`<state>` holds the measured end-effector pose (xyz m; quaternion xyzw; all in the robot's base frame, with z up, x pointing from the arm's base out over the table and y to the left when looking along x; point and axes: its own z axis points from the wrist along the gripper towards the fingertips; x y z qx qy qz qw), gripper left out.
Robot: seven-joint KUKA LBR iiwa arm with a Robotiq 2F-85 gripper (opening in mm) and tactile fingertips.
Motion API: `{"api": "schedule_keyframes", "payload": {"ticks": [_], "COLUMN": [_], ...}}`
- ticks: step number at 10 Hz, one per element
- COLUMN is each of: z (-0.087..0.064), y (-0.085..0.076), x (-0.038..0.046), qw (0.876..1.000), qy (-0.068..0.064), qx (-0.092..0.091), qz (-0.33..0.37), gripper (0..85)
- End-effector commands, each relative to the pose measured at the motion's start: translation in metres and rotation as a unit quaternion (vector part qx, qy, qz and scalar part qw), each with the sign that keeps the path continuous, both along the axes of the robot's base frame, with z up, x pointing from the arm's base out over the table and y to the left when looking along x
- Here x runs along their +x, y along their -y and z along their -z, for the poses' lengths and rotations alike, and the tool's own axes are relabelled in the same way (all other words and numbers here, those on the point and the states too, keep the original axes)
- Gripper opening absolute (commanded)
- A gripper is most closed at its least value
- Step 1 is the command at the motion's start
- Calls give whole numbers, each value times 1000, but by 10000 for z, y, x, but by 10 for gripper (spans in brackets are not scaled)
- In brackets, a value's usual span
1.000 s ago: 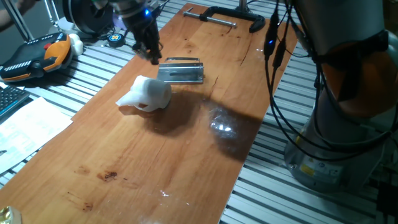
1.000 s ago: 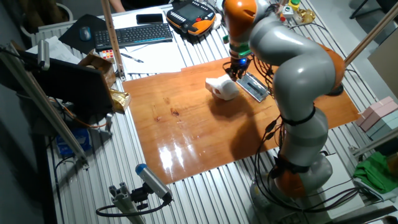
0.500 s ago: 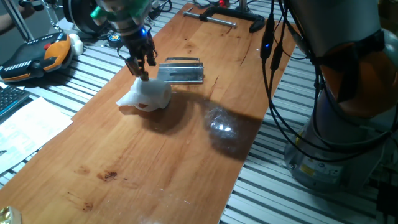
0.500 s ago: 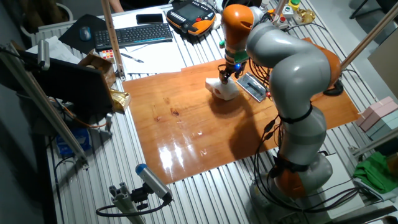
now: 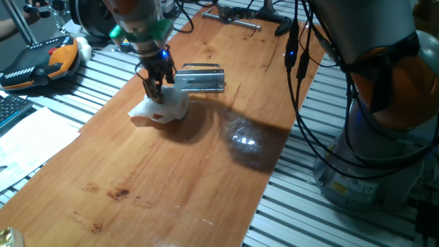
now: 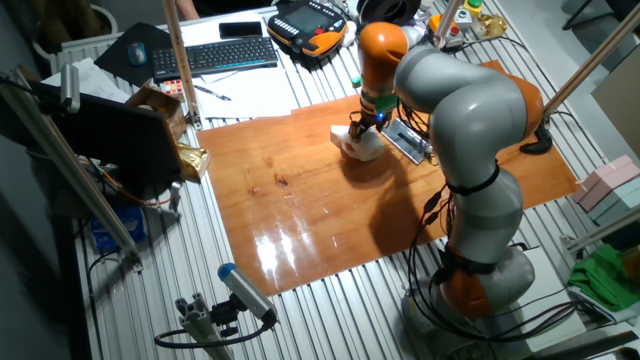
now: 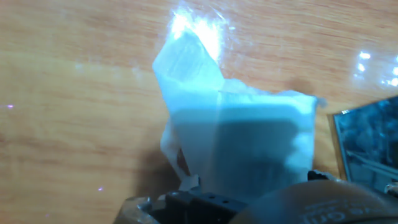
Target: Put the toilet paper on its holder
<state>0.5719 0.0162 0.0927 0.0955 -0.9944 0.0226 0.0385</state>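
Note:
The toilet paper (image 5: 164, 108) is a small white roll lying on the wooden table, with its loose sheet trailing to the left. It also shows in the other fixed view (image 6: 362, 146) and in the middle of the hand view (image 7: 249, 146). The holder (image 5: 200, 77), a flat shiny grey metal bracket, lies just behind and to the right of the roll, and also shows in the other fixed view (image 6: 410, 140) and the hand view (image 7: 368, 134). My gripper (image 5: 156, 95) points down with its tips at the roll's top left; the jaws stand wide open. The tips are hidden in the hand view.
A long black clamp (image 5: 241, 16) lies at the table's far end. An orange and black pendant (image 5: 41, 62) and white printed sheets (image 5: 27, 140) sit on the slatted bench to the left. Black cables (image 5: 302, 82) hang over the table's right edge.
My gripper has moved from beside the holder's left end forward and down onto the roll. The roll and the holder have not moved.

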Motion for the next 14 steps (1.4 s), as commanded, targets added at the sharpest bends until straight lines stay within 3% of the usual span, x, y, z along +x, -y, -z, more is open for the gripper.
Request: {"api": "schedule_keyframes", "payload": {"ticks": [1, 3, 5, 7, 12, 14], "z": [46, 72, -16, -42, 141, 174], "y": [6, 12, 129, 172, 123, 121], "x": [11, 34, 106, 136, 142, 141], "qw": [1000, 1000, 999, 999, 998, 997], "qy": [6, 15, 10, 13, 42, 43], "qx": [4, 6, 19, 14, 14, 16], "qz": [4, 26, 35, 41, 54, 57], "gripper": [850, 850, 850, 850, 850, 850]}}
